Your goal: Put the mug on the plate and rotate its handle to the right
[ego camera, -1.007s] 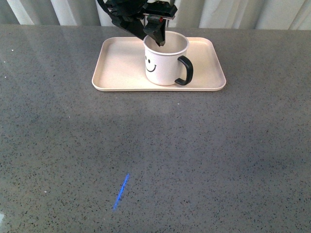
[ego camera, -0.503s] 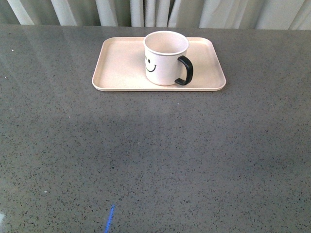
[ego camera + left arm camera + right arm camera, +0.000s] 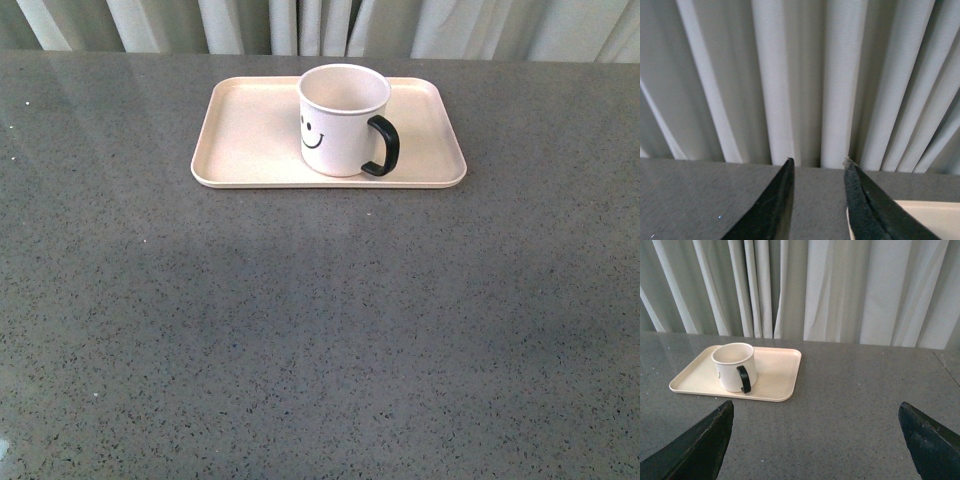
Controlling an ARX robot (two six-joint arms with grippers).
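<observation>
Between my right pincer (image 3: 815,406), jaws wide apart, and the mug (image 3: 733,367) I see only bare tabletop (image 3: 865,390) and the plate's edge. The mug stands on the plate (image 3: 777,376), whose low rim is the one step ahead. Beyond my left pincer (image 3: 818,160), jaws narrowly parted, hangs a curtain (image 3: 790,75); the plate's corner lies just beside it.

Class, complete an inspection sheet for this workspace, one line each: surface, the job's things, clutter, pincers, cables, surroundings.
Surface: grey speckled table.
Job's things: mug stands upright on the plate; its handle points right in the front view.
Clutter: nothing seen.
Pincers: left pincer open, holding nothing; right pincer wide open, holding nothing, apart from the mug.
Cables: nothing seen.
Surroundings: pale pleated curtain behind the table.
</observation>
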